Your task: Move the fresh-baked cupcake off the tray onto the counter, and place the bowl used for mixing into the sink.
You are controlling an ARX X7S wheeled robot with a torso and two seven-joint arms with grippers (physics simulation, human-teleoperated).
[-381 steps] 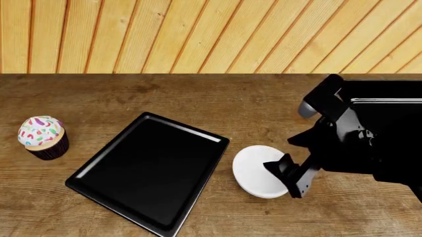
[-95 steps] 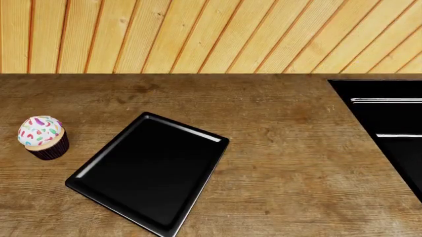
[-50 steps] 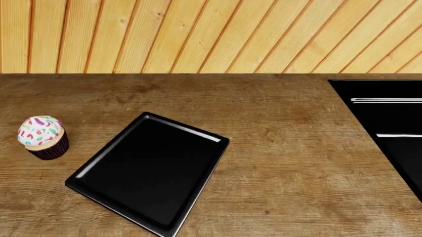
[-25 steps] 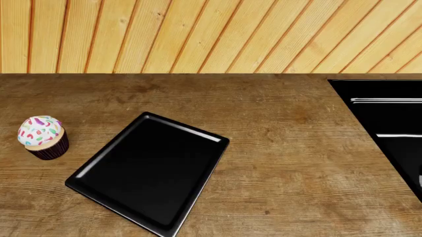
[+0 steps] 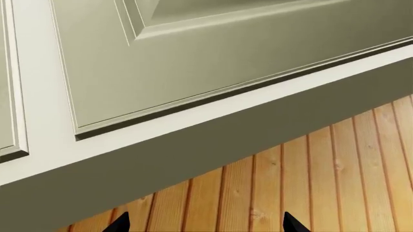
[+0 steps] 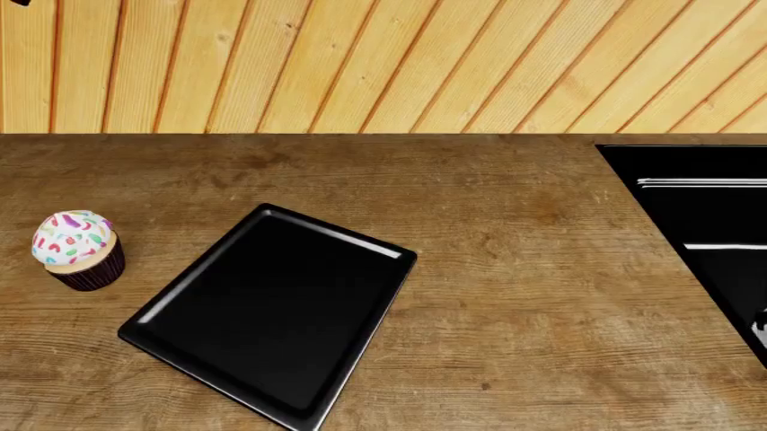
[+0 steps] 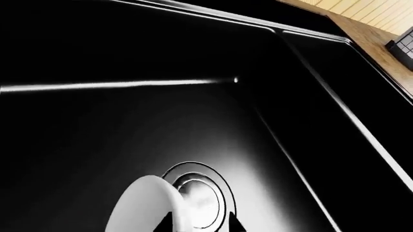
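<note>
Wood-plank wall [image 6: 359, 63] at the back, brown tabletop [image 6: 515, 269] below it.

Head view: cupcake [image 6: 78, 250] sits on the tabletop near its left edge, upright, clear of the tray [image 6: 269, 314]. Tray is bare, lying skewed toward the front edge, left of centre. Sink [image 6: 707, 224] takes the right end. The bowl was on the tabletop just right of the tray 7.6 s ago with the right arm over it; that spot is bare now and has been for about 2 s. Still in this frame: a small pale shape at the right border over the sink, too small to name. No arm visible on the tabletop.

Left wrist view: camera faces up at a grey-green cabinet [image 5: 213, 63] and the plank wall. Left claw [image 5: 205, 223] shows only two dark tips, spread wide, nothing between them. Parked high, out of play.

Right wrist view: looking down into a sink basin. Bowl [image 7: 143, 208] is held on edge over the drain [image 7: 200, 198], right claw [image 7: 201, 223] pinched narrow on its rim. Can't tell if the bowl touches the basin floor.

Read: cupcake half looks done. Bowl is in the sink but not released. Opening the right claw and pulling clear would finish it; bowl on edge may roll or clatter on release, which is harmless inside the basin.
</note>
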